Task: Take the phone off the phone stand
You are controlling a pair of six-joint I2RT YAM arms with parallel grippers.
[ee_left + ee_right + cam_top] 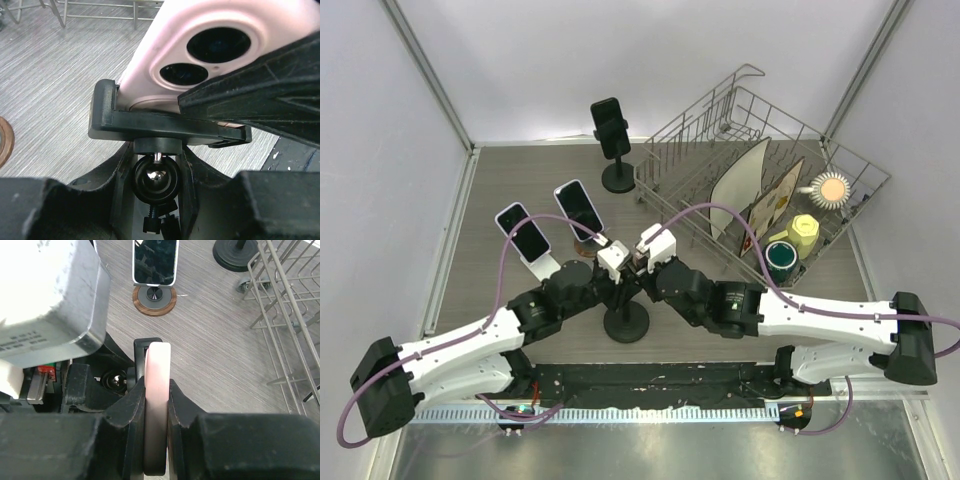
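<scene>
A pink phone (165,40) with two camera lenses sits in the black clamp of the phone stand (150,127). My left gripper (156,182) is shut on the stand's ball joint, one finger on each side of it. In the right wrist view the phone (156,390) shows edge-on, and my right gripper (156,410) is shut on it, one finger against each face. From above, both grippers (617,272) (642,262) meet over the stand's round black base (627,324) and the wrists hide the phone.
Behind the arms, one phone (523,232) rests on a white stand and another (579,208) on a round wooden one. A black phone (611,125) stands on a tall black stand. A wire dish rack (760,190) with plates and cups fills the right.
</scene>
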